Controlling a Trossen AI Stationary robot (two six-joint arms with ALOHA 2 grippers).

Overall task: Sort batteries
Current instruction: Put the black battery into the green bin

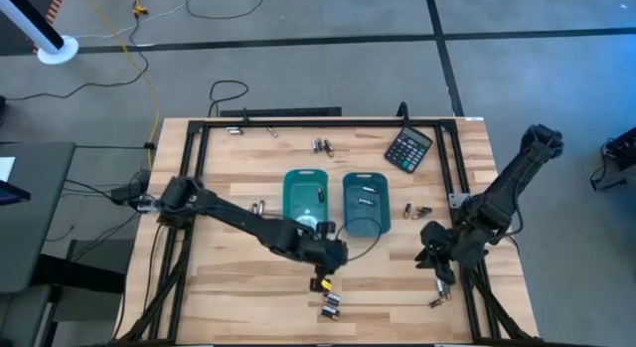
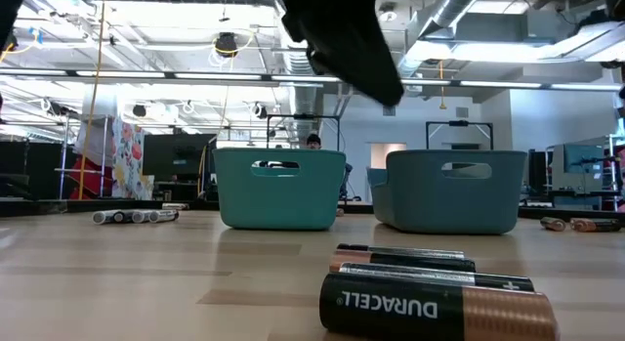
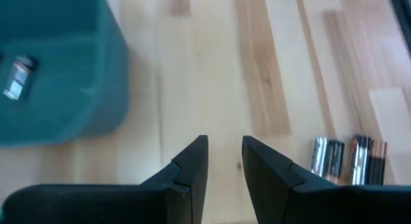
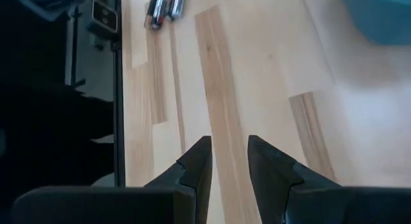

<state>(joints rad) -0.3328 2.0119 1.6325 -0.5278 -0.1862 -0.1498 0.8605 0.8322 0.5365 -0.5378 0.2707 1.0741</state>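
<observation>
Small batteries lie scattered on the wooden table: a cluster near the near edge [image 1: 330, 306], shown close up in the low view [image 2: 437, 307] and beside my left fingers [image 3: 347, 161]. Others lie near the right tray [image 1: 416, 211] and along the far edge [image 1: 320, 145]. Two teal trays [image 1: 306, 196] [image 1: 366, 203] stand mid-table with batteries inside [image 3: 18, 77]. My left gripper [image 1: 328, 258] [image 3: 225, 161] hovers just near of the left tray, fingers slightly apart and empty. My right gripper [image 1: 435, 256] [image 4: 229, 161] waits at the table's right, narrowly open and empty.
A black calculator [image 1: 408, 148] lies at the far right of the table. A dark metal frame [image 1: 298, 121] rims the table. Batteries lie to the left of the trays [image 1: 219, 277] and between the trays and my right gripper.
</observation>
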